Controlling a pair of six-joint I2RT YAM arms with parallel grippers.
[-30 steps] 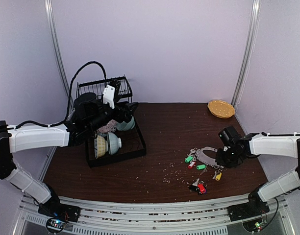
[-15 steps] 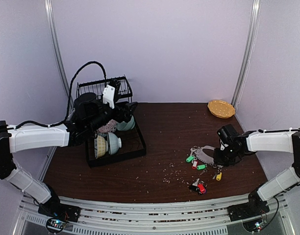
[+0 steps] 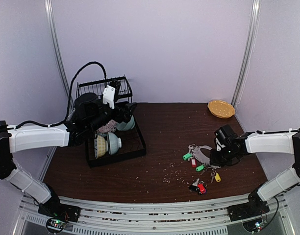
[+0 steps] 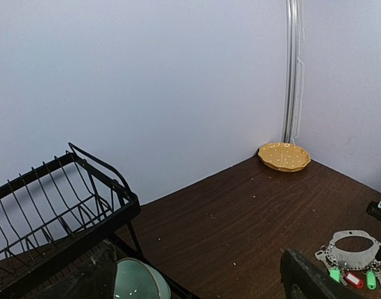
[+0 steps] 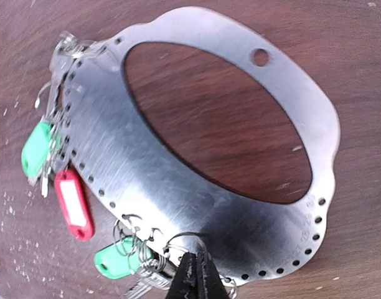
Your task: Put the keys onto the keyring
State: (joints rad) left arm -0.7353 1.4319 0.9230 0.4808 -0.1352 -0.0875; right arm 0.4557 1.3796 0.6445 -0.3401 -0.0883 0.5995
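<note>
Moved: the right gripper [image 3: 217, 157] has slid a little left, and the keyring [image 5: 178, 180] came with it.
Table: dark brown table [image 3: 164, 127] with crumbs [image 3: 172, 169], pale walls [image 3: 164, 49] around.
Room: rack and keys sit well apart.
Rack: the black dish rack [image 3: 140, 144] on the left holds bowls [image 3: 113, 143].
Plate: tan plate [image 3: 221, 108], far right corner.
Keys: green and red keys [image 5: 75, 205] hang on the keyring, on the right side.
Right fingers: pinched tight on the keyring's edge.
Left gripper [image 4: 197, 283]: fingers [image 4: 305, 280] spread wide.
</note>
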